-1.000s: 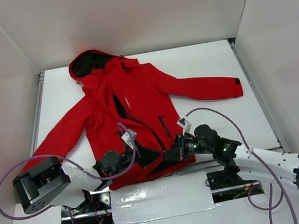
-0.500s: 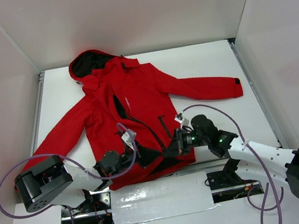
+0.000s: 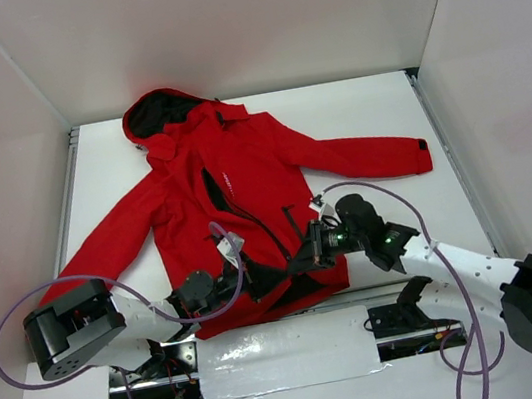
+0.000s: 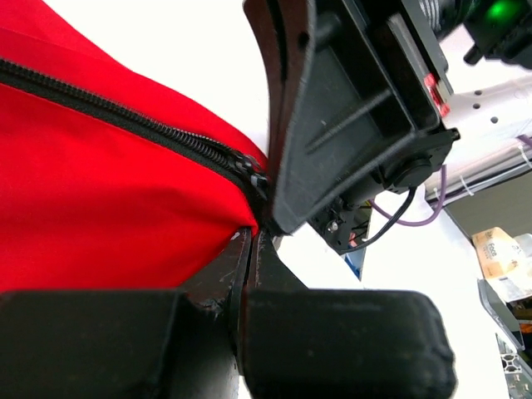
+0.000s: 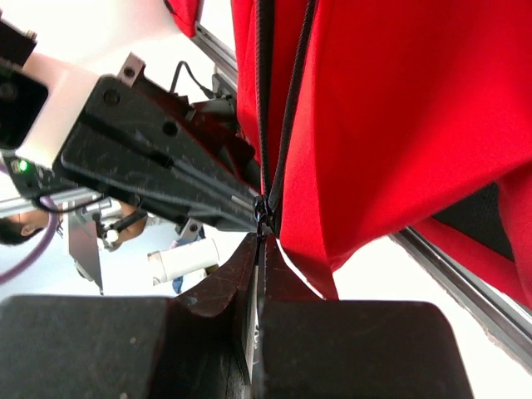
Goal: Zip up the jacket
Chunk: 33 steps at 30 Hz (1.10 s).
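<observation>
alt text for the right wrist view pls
The right gripper, fingers shut, pinches the black front zipper of the red jacket where its two tracks meet. The left gripper meets it there from the left.

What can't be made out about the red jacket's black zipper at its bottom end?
Top view: the left gripper and right gripper cover the bright red hooded jacket's hem, hiding the black front zipper's start.
Left wrist view: the right gripper's body blocks the zipper's end.
Right wrist view: slider too small; pin seating unclear.

The right arm's black two-finger gripper [image 3: 296,261] now sits slightly farther up the bright red hooded jacket's [image 3: 251,166] black front zipper [image 3: 256,223] than a second ago.
</observation>
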Each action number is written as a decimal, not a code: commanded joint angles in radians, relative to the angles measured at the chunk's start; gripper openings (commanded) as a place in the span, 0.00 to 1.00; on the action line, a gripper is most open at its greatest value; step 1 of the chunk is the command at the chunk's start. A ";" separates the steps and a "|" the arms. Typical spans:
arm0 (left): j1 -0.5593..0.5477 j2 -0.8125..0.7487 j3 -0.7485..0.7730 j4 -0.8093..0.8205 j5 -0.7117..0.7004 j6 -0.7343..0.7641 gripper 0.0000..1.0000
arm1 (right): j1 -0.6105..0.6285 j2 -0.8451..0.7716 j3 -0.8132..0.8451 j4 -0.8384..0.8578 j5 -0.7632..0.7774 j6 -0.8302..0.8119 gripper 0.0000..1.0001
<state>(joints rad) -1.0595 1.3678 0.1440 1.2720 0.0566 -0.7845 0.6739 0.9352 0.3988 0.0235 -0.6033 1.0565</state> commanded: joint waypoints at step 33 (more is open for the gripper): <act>-0.243 -0.015 0.005 -0.149 -0.118 0.005 0.00 | -0.442 1.327 1.495 0.112 -0.104 0.007 0.00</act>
<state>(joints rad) -1.2663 1.3430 0.1253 1.1065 -0.1276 -0.7845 0.3092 2.2517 1.7157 0.0994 -0.7483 1.0588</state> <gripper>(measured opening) 0.084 0.009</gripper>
